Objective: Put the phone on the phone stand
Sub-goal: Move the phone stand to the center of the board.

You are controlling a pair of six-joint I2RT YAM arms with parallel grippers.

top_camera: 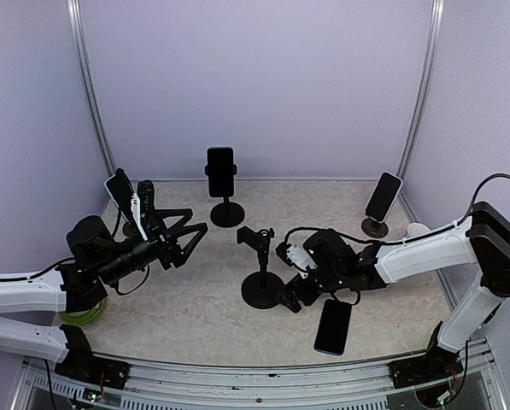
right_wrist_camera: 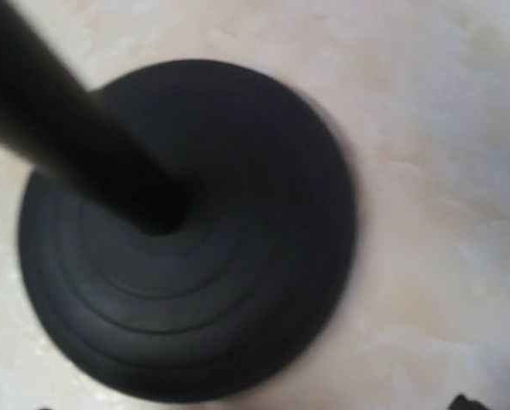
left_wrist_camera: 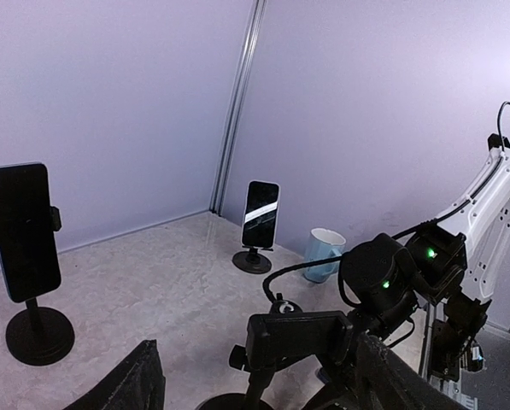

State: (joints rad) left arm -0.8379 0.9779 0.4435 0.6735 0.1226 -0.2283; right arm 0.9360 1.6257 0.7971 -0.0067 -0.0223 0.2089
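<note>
Top view, entries from the left edge across.

Far-left corner of the surface (top_camera: 203, 299): we note a far-left phone (top_camera: 119, 190) clamped upright on its own stand. Just beside it, toward the centre, the left hand (top_camera: 186, 232) hangs above the surface. Its fingers (left_wrist_camera: 137, 383) are spread fairly wide and grip nothing. A green object (top_camera: 88, 314) shows beneath the left arm at the left edge; we cannot tell what it is.

Middle of the far edge: a second phone (top_camera: 220, 171) stands upright in a clamp on a round black foot.

Centre of the surface: the empty stand (top_camera: 261, 290) has a round black base and a thin post, and its top clamp carries nothing. The right hand (top_camera: 294, 295) sits low against the right side of that base, jaws wide apart. The right wrist view shows only the blurred base and post, so we cannot tell whether the hand touches the base.

Right of centre, near the near edge: the loose phone (top_camera: 333, 326) lies flat with a dark screen. It is just beside the right hand, unheld, and apart from the empty stand.

Far-right corner: a third phone (top_camera: 383, 196) leans on a stand, with a pale cup (top_camera: 417, 229) just beside it.
</note>
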